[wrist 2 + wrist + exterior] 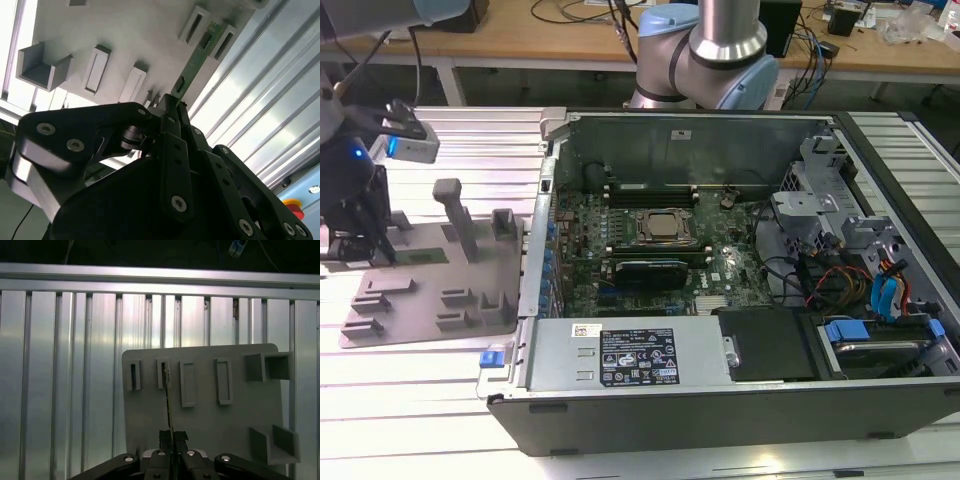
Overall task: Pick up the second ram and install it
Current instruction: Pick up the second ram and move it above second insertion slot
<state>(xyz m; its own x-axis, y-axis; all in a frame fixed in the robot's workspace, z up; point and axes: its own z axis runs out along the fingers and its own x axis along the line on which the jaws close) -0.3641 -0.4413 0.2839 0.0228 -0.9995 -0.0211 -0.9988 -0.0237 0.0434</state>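
Observation:
The second ram [196, 59] is a narrow green stick that I see edge-on [167, 400] in the first wrist view and from its broad side in the second. Its ends reach out over the raised slot holders of the grey fixture plate [210, 420], and its middle runs in between my fingers. My gripper [172, 437] is shut on that middle part, its black fingertips [169, 107] pressed against the stick. In the exterior view the gripper [370, 245] stands low over the plate [430, 310] at the exterior view's left, with the green stick [423, 257] beside it.
An open computer case [880, 400] lies at the exterior view's right, with a motherboard, a square processor [665, 228] and cabling inside. Posts and blocks [455, 215] rise from the plate. A ribbed aluminium table [60, 365] surrounds it. The arm's base [705, 50] stands behind the case.

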